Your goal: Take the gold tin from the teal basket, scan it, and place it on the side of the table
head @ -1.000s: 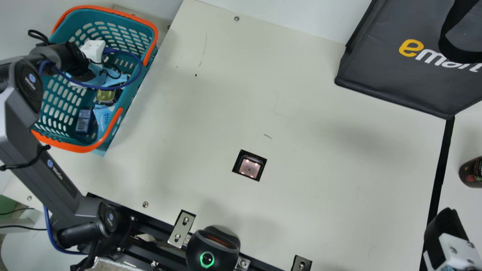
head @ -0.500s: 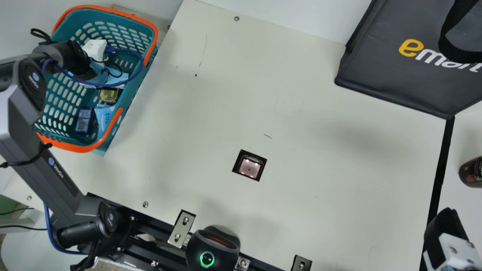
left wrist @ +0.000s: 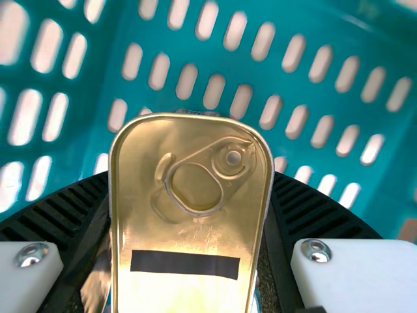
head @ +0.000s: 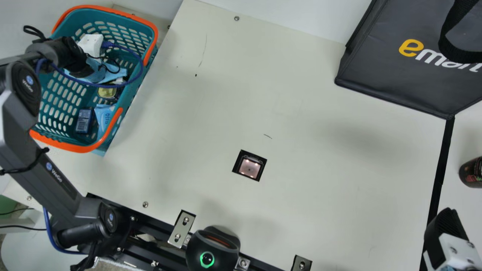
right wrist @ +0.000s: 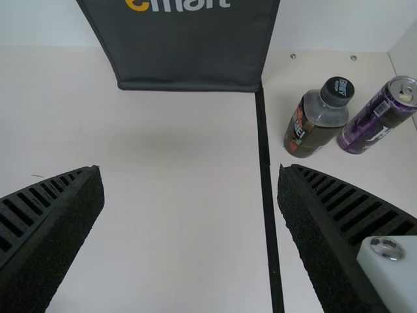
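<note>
In the main view, my left gripper (head: 110, 96) is down inside the teal basket (head: 62, 94), partly hidden by its own wrist and a blue cable, with the gold tin (head: 106, 92) at its fingers. The left wrist view shows the gold tin (left wrist: 186, 231) upright between the ribbed fingers, its pull-tab face toward the camera; my left gripper (left wrist: 190, 195) is shut on its two sides. At the main view's lower right corner is my right gripper (head: 444, 229). Seen from its wrist, my right gripper (right wrist: 190, 179) stands open over the table, nothing between its fingers.
A dark blue box (head: 84, 120) and a light blue packet (head: 104, 117) lie in the basket. The square scanner window (head: 249, 168) is mid-table. A black bag (head: 391, 75) stands at the back right; a bottle (right wrist: 315, 120) and purple can (right wrist: 378, 117) are beyond the black strip.
My left arm has shifted slightly right and then back left, a little toward the main view's top; the gold tin has moved slightly upward there with the gripper. The right arm has stayed still.
</note>
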`<action>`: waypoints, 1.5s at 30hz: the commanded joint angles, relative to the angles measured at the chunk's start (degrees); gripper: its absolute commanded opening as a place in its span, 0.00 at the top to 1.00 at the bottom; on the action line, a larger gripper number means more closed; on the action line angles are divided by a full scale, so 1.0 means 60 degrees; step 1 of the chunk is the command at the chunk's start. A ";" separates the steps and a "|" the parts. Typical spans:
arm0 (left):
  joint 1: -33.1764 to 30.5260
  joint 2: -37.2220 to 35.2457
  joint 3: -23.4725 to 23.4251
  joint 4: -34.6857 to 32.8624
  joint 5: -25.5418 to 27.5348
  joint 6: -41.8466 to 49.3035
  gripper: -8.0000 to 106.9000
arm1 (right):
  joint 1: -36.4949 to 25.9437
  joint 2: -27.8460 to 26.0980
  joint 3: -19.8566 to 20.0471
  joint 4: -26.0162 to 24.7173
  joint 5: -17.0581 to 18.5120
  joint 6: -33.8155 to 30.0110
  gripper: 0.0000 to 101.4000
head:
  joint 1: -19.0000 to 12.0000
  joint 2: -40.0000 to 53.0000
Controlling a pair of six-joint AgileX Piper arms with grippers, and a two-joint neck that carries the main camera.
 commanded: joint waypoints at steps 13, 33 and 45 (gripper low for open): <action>0.0011 -0.2440 0.0710 0.0433 0.0841 -0.0890 1.00 | 0.0000 0.0000 0.0000 0.0000 0.0000 0.0000 0.06 | -0.0276 0.0023; -0.0090 -0.6210 0.1516 0.0422 0.2154 -0.2082 1.00 | 0.0000 0.0000 0.0000 0.0000 0.0000 0.0000 0.06 | -0.0276 0.0023; -0.1300 -0.7661 0.1787 0.0720 0.2864 -0.2866 1.00 | 0.0000 0.0000 0.0000 0.0000 0.0000 0.0000 0.06 | -0.0276 0.0023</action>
